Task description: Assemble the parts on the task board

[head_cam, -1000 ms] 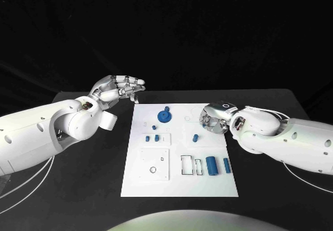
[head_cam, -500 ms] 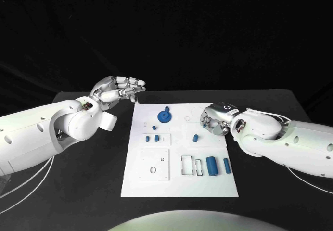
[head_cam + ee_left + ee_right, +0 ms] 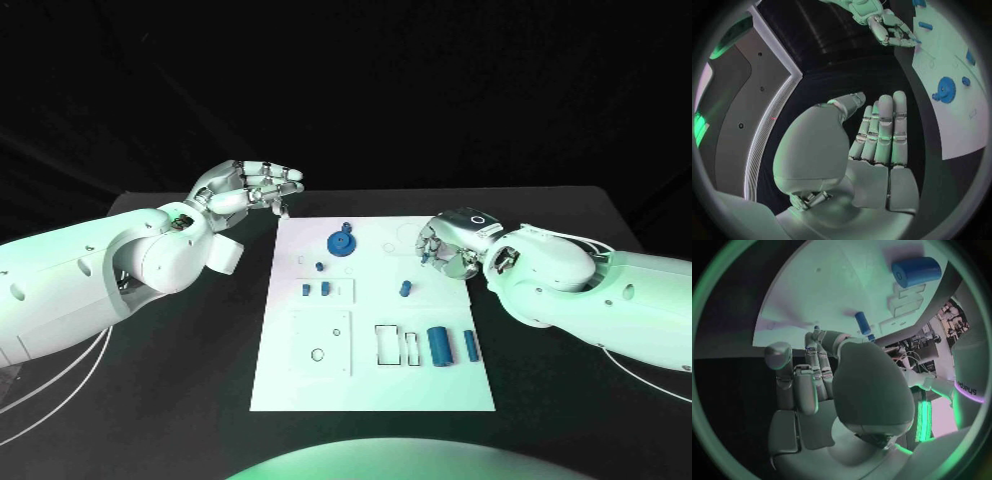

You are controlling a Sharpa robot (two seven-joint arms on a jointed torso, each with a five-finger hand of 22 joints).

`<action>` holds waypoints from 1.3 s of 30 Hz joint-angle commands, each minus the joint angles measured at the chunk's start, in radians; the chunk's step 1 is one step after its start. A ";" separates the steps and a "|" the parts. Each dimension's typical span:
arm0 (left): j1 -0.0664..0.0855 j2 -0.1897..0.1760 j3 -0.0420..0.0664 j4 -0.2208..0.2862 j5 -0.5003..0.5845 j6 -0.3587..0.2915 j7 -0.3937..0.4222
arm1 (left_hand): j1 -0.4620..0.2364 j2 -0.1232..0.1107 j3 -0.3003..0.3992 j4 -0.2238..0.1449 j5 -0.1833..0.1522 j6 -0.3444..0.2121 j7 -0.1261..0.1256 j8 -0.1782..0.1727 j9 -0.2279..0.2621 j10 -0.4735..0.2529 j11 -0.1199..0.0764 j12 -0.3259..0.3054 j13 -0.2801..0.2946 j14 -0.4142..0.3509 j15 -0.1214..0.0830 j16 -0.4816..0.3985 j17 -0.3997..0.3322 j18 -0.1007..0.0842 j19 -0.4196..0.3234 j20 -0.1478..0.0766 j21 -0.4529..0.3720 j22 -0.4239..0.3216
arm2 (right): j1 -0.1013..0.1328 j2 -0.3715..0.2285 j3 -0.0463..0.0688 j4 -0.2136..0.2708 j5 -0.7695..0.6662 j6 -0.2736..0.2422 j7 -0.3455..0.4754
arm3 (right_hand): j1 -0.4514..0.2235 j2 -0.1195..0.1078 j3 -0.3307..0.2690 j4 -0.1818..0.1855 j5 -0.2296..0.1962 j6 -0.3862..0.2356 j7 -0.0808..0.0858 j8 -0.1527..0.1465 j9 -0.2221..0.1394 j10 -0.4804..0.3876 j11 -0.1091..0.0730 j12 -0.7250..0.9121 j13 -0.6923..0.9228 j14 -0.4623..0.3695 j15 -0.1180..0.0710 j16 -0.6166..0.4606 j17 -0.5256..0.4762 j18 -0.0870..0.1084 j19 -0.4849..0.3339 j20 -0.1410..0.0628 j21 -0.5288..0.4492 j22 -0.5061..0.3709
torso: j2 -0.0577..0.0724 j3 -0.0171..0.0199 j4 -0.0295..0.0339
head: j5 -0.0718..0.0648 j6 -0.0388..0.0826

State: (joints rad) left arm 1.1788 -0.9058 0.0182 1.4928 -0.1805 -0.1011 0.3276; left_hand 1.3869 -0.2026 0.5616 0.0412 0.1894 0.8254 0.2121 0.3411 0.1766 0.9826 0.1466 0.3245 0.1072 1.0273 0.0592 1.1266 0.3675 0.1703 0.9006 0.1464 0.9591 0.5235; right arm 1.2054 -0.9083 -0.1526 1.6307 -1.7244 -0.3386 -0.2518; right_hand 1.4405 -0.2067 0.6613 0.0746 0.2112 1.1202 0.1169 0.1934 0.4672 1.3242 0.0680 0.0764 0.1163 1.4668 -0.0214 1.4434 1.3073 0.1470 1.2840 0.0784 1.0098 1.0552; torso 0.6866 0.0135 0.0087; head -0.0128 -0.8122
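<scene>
Left hand [image 3: 253, 188] sits above the table just off the board's far left corner, fingers curled inward, nothing in them. In its wrist view the left hand [image 3: 873, 145] shows its fingers lying side by side, thumb alongside, the palm bare.

Right hand [image 3: 450, 245] is over the board's right edge, toward the far end, fingertips pointing down at the white surface. Its wrist view shows the right hand [image 3: 811, 380] with fingers bunched close together at the board; whether they hold anything cannot be told, and contact with the board cannot be confirmed.

Board [image 3: 433, 385] lies lengthwise in the middle of the table [image 3: 159, 400]. Near its far edge stands a blue gear [image 3: 342, 242], with a small blue piece [image 3: 320, 265] just nearside of it. Two small blue pegs [image 3: 316, 289] stand side by side near the left edge, at mid-length. A short blue pin [image 3: 405, 289] lies right of centre, near the right hand. Toward the near right corner, a fat blue cylinder [image 3: 440, 346] and a thin blue rod [image 3: 470, 345] lie side by side, close but apart, beside rectangular slots [image 3: 401, 344]. A white square plate [image 3: 319, 341] occupies the near left part.
</scene>
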 commanded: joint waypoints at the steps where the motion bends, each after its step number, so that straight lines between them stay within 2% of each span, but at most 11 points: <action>1: 0.000 0.003 0.001 0.000 -0.005 0.020 0.002 | 0.003 0.004 0.000 -0.006 0.004 -0.006 0.010 -0.004 -0.002 -0.007 0.002 0.005 -0.001 -0.001 0.006 -0.006 -0.002 0.014 0.000 0.008 -0.007 -0.001 | 0.002 -0.010 0.001 0.019 0.011 -0.040 0.002 | -0.015 0.000 0.002 -0.002 0.000 0.008 0.002 0.006 0.002 0.033 -0.023 -0.001 0.001 0.065 -0.009 0.007 0.042 -0.014 -0.001 -0.007 0.007 0.002 | 0.001 0.0003 0.0004 | 0.002 0.000; 8: 0.000 0.003 0.001 -0.002 -0.005 0.023 0.000 | 0.003 0.004 -0.001 -0.007 0.004 -0.008 0.011 -0.004 -0.002 -0.010 0.003 0.005 -0.001 -0.001 0.007 -0.007 -0.002 0.014 0.000 0.009 -0.007 -0.001 | 0.005 -0.029 0.003 0.063 0.037 -0.043 0.004 | -0.017 -0.001 0.003 -0.003 0.000 0.009 0.002 0.006 0.003 0.033 -0.023 -0.001 0.002 0.065 -0.009 0.008 0.044 -0.014 -0.001 -0.007 0.007 0.002 | 0.001 0.0011 -0.0004 | 0.004 -0.001; 17: 0.000 0.007 0.000 -0.005 -0.005 0.029 -0.002 | 0.003 0.004 -0.002 -0.009 0.004 -0.012 0.012 -0.004 -0.002 -0.015 0.004 0.006 -0.001 -0.002 0.008 -0.008 -0.003 0.014 -0.001 0.010 -0.008 -0.002 | 0.014 -0.034 0.004 0.151 0.057 -0.038 0.003 | -0.019 -0.001 0.003 -0.004 0.000 0.009 0.002 0.007 0.004 0.034 -0.023 -0.001 0.002 0.065 -0.010 0.008 0.044 -0.014 -0.001 -0.007 0.007 0.002 | 0.000 0.0008 0.0000 | 0.010 -0.002; 21: 0.000 0.011 0.000 -0.008 -0.005 0.029 -0.002 | 0.003 0.004 -0.003 -0.009 0.004 -0.013 0.013 -0.004 -0.002 -0.017 0.005 0.006 -0.001 -0.002 0.008 -0.008 -0.003 0.014 -0.001 0.010 -0.008 -0.002 | 0.016 -0.015 0.004 0.183 0.059 -0.031 0.004 | -0.021 -0.001 0.004 -0.004 0.000 0.008 0.002 0.007 0.005 0.034 -0.023 -0.002 0.003 0.065 -0.010 0.007 0.041 -0.013 -0.003 -0.007 0.004 0.000 | 0.000 0.0011 0.0007 | 0.021 -0.004; 22: 0.000 0.012 0.000 -0.009 -0.005 0.029 -0.001 | 0.003 0.004 -0.003 -0.009 0.004 -0.013 0.013 -0.004 -0.002 -0.017 0.005 0.006 -0.001 -0.002 0.008 -0.008 -0.003 0.014 -0.001 0.010 -0.008 -0.002 | 0.016 -0.009 0.004 0.188 0.059 -0.029 0.004 | -0.021 -0.001 0.004 -0.004 0.000 0.008 0.002 0.007 0.005 0.034 -0.023 -0.002 0.003 0.065 -0.010 0.007 0.041 -0.013 -0.003 -0.007 0.004 0.000 | 0.000 0.0008 0.0016 | 0.029 -0.009; 23: 0.000 0.013 0.000 -0.010 -0.005 0.028 -0.001 | 0.003 0.004 -0.003 -0.009 0.004 -0.013 0.013 -0.004 -0.002 -0.017 0.005 0.006 -0.001 -0.002 0.008 -0.008 -0.003 0.014 -0.001 0.010 -0.008 -0.002 | 0.015 0.001 0.004 0.192 0.059 -0.026 0.005 | -0.021 -0.001 0.004 -0.004 0.000 0.008 0.002 0.007 0.005 0.034 -0.023 -0.002 0.003 0.065 -0.010 0.007 0.041 -0.013 -0.003 -0.007 0.004 0.000 | 0.000 0.0005 0.0019 | 0.032 -0.010; 28: 0.000 0.019 -0.001 -0.015 -0.006 0.023 0.000 | 0.003 0.004 -0.003 -0.009 0.004 -0.013 0.013 -0.004 -0.002 -0.017 0.005 0.006 -0.001 -0.002 0.008 -0.008 -0.003 0.014 -0.001 0.010 -0.008 -0.002 | 0.008 0.053 0.002 0.199 0.060 -0.011 0.010 | -0.022 -0.001 0.004 -0.005 0.000 0.008 0.002 0.007 0.005 0.034 -0.023 -0.002 0.003 0.065 -0.010 0.007 0.040 -0.013 -0.004 -0.007 0.002 -0.002 | -0.001 -0.0005 0.0014 | 0.051 -0.013; 31: 0.000 0.025 -0.002 -0.017 -0.006 0.021 0.000 | 0.003 0.005 -0.003 -0.009 0.004 -0.014 0.013 -0.004 -0.002 -0.018 0.005 0.007 -0.001 -0.002 0.009 -0.008 -0.003 0.014 -0.001 0.010 -0.008 -0.002 | -0.006 0.089 0.000 0.193 0.059 0.000 0.016 | -0.023 0.000 0.005 -0.005 0.000 0.007 0.002 0.007 0.006 0.034 -0.023 -0.002 0.003 0.064 -0.010 0.006 0.039 -0.012 -0.005 -0.007 0.000 -0.004 | -0.002 -0.0011 0.0015 | 0.060 -0.012; 39: 0.000 0.037 -0.005 -0.020 -0.006 0.015 -0.001 | 0.003 0.005 -0.003 -0.009 0.004 -0.014 0.013 -0.004 -0.002 -0.018 0.005 0.007 -0.001 -0.002 0.009 -0.008 -0.003 0.014 -0.001 0.011 -0.008 -0.002 | -0.048 0.156 -0.004 0.166 0.053 0.017 0.028 | -0.026 0.002 0.007 -0.007 0.000 0.005 0.002 0.007 0.007 0.032 -0.023 -0.003 0.003 0.064 -0.009 0.006 0.037 -0.011 -0.008 -0.007 -0.005 -0.008 | 0.000 -0.0007 -0.0007 | 0.086 -0.021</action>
State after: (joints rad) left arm 1.1785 -0.8715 0.0131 1.4724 -0.1837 -0.0917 0.3215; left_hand 1.3869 -0.2027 0.5588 0.0385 0.1893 0.8183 0.2121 0.3411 0.1758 0.9722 0.1501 0.3282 0.1071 1.0237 0.0628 1.1228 0.3657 0.1703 0.8968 0.1502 0.9555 0.5227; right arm 1.1600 -0.7559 -0.1567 1.8006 -1.6628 -0.3505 -0.2391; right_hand 1.4192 -0.2118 0.6638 0.0716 0.2083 1.1223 0.1190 0.1959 0.4726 1.3291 0.0699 0.0724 0.1187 1.4643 -0.0239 1.4473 1.3077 0.1471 1.2804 0.0749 1.0087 1.0483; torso 0.6861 0.0128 0.0091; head 0.0658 -0.8305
